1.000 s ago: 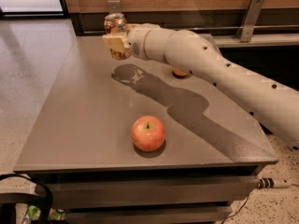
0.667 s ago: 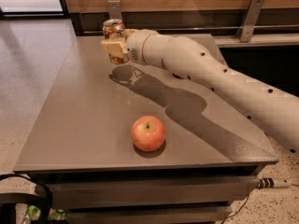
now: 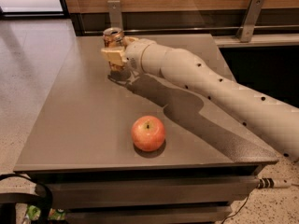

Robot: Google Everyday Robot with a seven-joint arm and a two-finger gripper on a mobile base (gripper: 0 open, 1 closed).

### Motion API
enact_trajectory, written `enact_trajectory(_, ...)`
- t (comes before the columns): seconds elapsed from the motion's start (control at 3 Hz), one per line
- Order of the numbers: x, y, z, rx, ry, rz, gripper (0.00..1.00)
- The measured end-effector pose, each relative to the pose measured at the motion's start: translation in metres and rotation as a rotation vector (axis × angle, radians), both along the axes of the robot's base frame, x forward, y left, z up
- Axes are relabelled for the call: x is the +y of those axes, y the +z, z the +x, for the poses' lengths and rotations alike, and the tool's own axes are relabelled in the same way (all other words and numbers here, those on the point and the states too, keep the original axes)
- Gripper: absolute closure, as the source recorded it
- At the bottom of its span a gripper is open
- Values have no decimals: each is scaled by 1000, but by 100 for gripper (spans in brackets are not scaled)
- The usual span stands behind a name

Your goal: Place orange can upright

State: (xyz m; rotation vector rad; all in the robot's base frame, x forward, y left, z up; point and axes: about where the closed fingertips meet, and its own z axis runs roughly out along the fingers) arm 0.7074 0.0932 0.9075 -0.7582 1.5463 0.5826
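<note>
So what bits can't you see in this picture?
Camera view, orange can: its middle is partly hidden by the gripper holding it.
Camera view, robot arm: cut off by the right edge.
Camera view, apple: its far side faces away.

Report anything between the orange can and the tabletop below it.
Nothing visible. The end effector holds the shiny orange metal can upright over the grey tabletop at the back; the round red apple sits apart, near the front.
</note>
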Motion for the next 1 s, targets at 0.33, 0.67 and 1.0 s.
enact_trajectory(0.33,7,-22,5,-7,0,17,100)
enact_trajectory(0.67,9,-30,2,2,-3,24,100)
enact_trajectory(1.0,12,-29,2,1,1,24,73)
